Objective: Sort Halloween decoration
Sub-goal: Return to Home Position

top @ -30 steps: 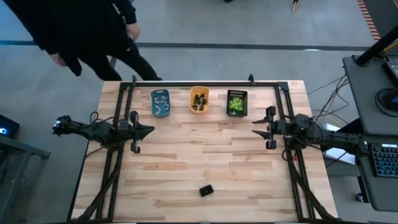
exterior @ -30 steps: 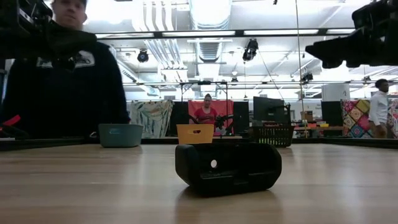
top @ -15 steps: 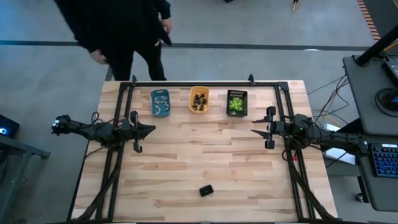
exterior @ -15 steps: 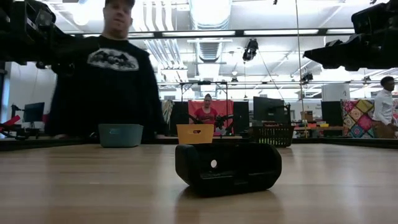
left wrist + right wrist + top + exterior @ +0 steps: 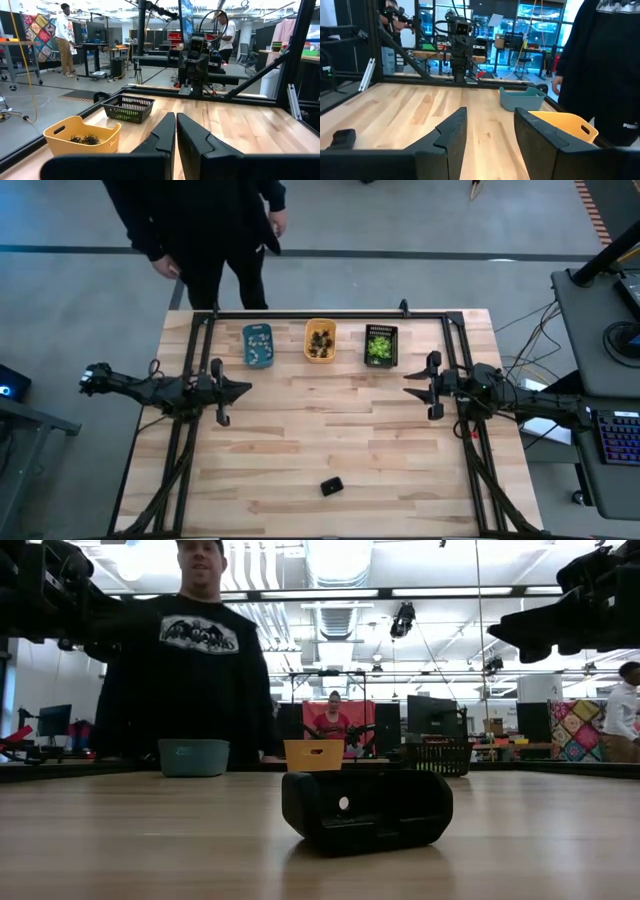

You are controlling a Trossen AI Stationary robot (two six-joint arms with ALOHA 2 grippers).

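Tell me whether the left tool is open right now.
No, the left tool is shut, its two fingers pressed together with nothing between them.

A pale wooden tabletop (image 5: 120,840) is seen level from its near edge. A small black rounded plastic box (image 5: 366,810), marked with a white dot on its front, is set at the middle, close to the camera. Along the far edge three containers are lined up apart from one another: a grey-blue plastic tray (image 5: 194,757), an orange plastic tray (image 5: 314,755) and a black mesh basket (image 5: 437,756). A person in a dark sweatshirt with a pale chest print (image 5: 185,670) is placed behind the grey-blue tray. The dark left arm (image 5: 45,590) and the right claw (image 5: 515,630) are held well above the tabletop, at the upper corners.
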